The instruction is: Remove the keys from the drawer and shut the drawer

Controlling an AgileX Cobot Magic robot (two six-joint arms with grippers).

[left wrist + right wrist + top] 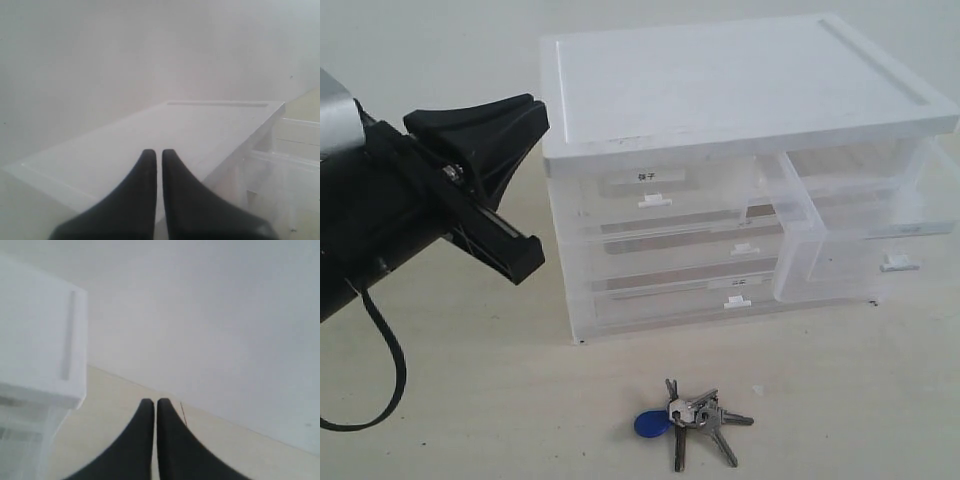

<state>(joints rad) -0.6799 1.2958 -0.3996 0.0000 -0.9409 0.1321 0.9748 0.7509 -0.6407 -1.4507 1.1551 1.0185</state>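
The keys [692, 414], a bunch of silver keys with a round blue fob [651, 425], lie on the table in front of the cabinet. The drawer [850, 262], translucent with a white tab handle [900, 263], stands pulled out at the cabinet's upper right. My left gripper [525, 112] hovers at the left of the exterior view, level with the cabinet's top and apart from it. In the left wrist view this gripper [159, 152] is shut with nothing between its fingers. My right gripper [154, 402] is shut and empty too, and is outside the exterior view.
The white-topped plastic cabinet [740, 80] holds full-width drawers and, above them on the left, a narrower one with a labelled front [646, 176]. Its lid [190, 130] fills part of the left wrist view, and its corner [35, 340] shows in the right wrist view. A black cable [390, 370] hangs under the left arm.
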